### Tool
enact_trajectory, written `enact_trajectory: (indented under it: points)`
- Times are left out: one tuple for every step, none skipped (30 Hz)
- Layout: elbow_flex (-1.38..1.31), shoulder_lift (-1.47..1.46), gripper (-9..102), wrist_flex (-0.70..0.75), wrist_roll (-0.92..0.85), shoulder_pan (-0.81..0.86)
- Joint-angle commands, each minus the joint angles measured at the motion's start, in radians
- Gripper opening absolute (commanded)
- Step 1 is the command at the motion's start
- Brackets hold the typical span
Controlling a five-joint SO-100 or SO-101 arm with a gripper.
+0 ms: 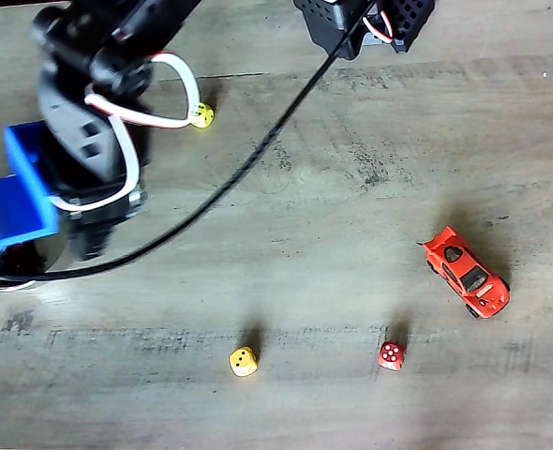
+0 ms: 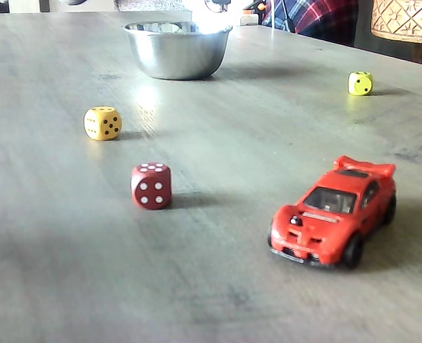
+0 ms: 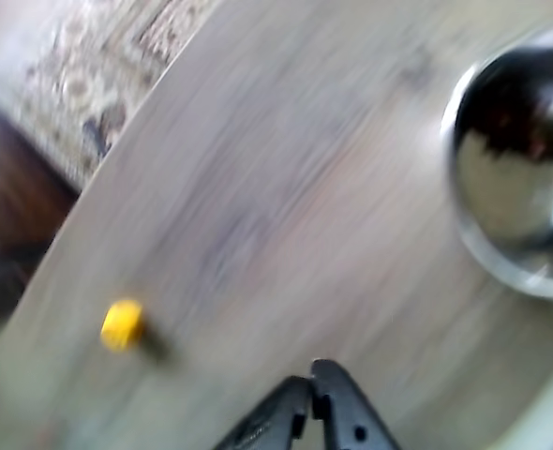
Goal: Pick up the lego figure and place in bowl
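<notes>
home, patterned rug (image 3: 98, 56) by wood table (image 2: 218, 286), lampshade (image 2: 405, 20)

shiny steel bowl (image 2: 177, 51) stands upright at the table's far end.

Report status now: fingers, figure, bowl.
Fingers closed, holding nothing visible. Figure not seen on table. Bowl upright at the far end, path clear.

The picture is blurred. The gripper (image 3: 312, 382) is at the bottom edge with its tips together, above the table (image 3: 286, 216). A yellow die (image 3: 123, 324) lies at the left, the bowl (image 3: 473, 239) at the right.
</notes>
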Motion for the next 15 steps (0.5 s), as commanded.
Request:
enact_trajectory:
  points:
    - [-0.041, 0.114, -1, 0.101, -0.005, -0.060]
    - [-0.041, 0.135, -1, 0.133, -0.006, -0.077]
    - [-0.041, 0.153, -1, 0.164, -0.008, -0.094]
    - [-0.041, 0.175, -1, 0.193, -0.008, -0.112]
    - [-0.041, 0.196, -1, 0.221, -0.008, -0.132]
    - [-0.041, 0.218, -1, 0.247, -0.008, -0.152]
    - [-0.041, 0.238, -1, 0.273, -0.008, -0.170]
    - [-0.040, 0.259, -1, 0.298, -0.008, -0.189]
    - [-0.040, 0.281, -1, 0.322, -0.008, -0.209]
    - [-0.040, 0.302, -1, 0.347, -0.008, -0.229]
    - [-0.040, 0.322, -1, 0.371, -0.008, -0.250]
    - [-0.040, 0.342, -1, 0.394, -0.008, -0.272]
    - [-0.040, 0.360, -1, 0.417, -0.009, -0.290]
    - [-0.040, 0.380, -1, 0.440, -0.009, -0.310]
    - [-0.038, 0.399, -1, 0.460, -0.009, -0.328]
